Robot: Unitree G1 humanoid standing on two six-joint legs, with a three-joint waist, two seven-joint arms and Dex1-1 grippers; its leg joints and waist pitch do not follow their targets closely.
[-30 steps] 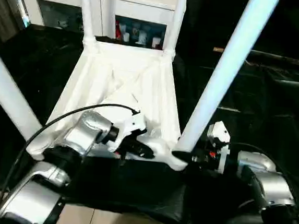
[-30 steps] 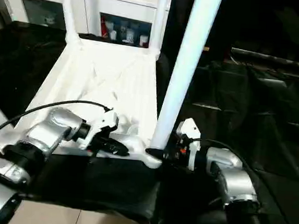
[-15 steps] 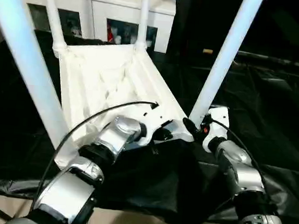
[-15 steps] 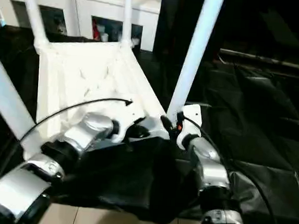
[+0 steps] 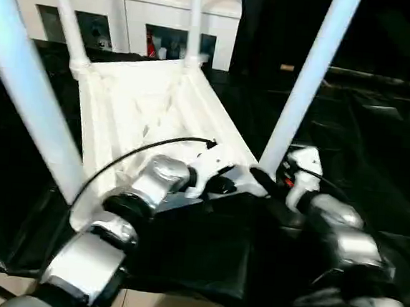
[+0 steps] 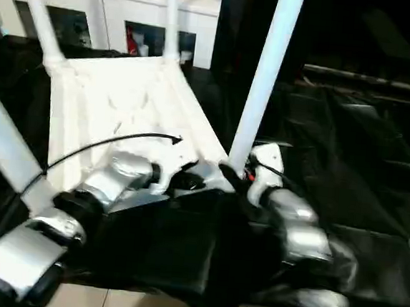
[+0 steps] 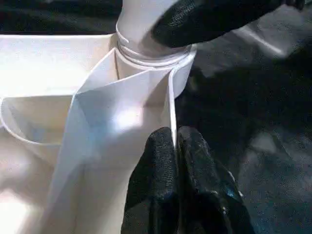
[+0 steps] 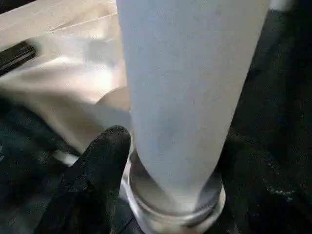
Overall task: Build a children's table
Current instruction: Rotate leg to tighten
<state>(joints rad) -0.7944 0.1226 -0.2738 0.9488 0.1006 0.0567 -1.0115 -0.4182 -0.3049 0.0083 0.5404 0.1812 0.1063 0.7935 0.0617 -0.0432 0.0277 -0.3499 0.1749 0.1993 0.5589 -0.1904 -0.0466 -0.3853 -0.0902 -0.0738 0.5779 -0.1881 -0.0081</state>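
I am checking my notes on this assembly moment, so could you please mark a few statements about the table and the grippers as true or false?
1. The tabletop lies upside down with its ribbed underside facing up. True.
2. Only two legs stand in the sockets. False: four legs point up, one at each corner.
3. The left gripper is shut on the tabletop's thin side wall near a corner socket. True.
4. The right gripper is at the base of the near right leg. True.
5. The table rests on a bare wooden floor. False: it rests on a black sheet.
6. The cabinet behind the table is black. False: it is white.
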